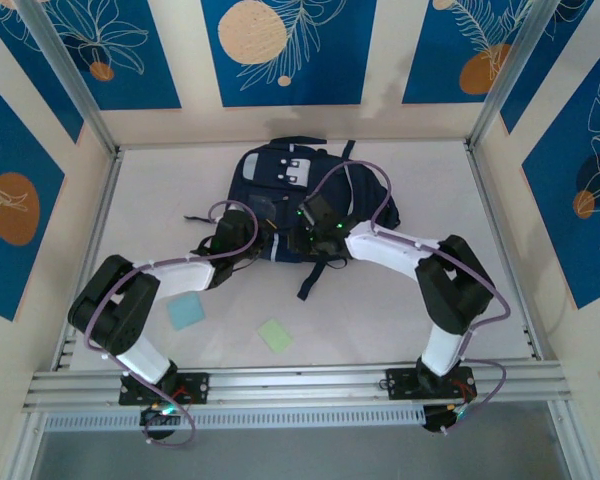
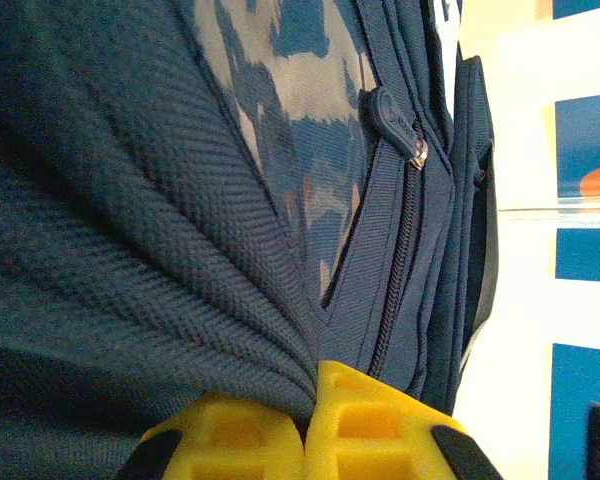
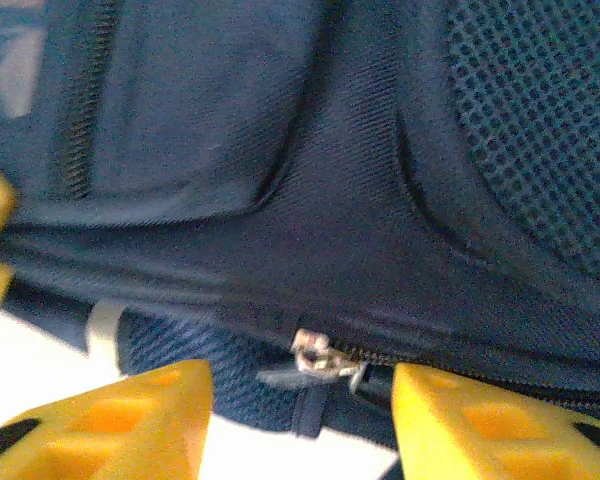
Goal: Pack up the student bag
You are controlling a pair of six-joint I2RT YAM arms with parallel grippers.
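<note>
The student bag [image 1: 290, 195], navy with grey patches, lies in the middle of the table. My left gripper [image 1: 258, 232] is at its near left edge. In the left wrist view the left gripper [image 2: 315, 400] is shut, with a fold of the bag's blue fabric [image 2: 160, 250] pinched between its yellow fingers; a zip pull [image 2: 405, 125] hangs further up. My right gripper [image 1: 315, 228] is at the bag's near edge. In the right wrist view the right gripper [image 3: 300, 420] stands open, and a metal zip slider [image 3: 320, 355] sits between its fingers [image 3: 480, 425] without touching them.
A light blue square pad [image 1: 185, 312] and a light green one [image 1: 275, 335] lie flat on the table near the arms' bases. Loose dark straps [image 1: 315, 275] trail from the bag towards me. Aluminium rails [image 1: 300, 385] and patterned walls box the table in.
</note>
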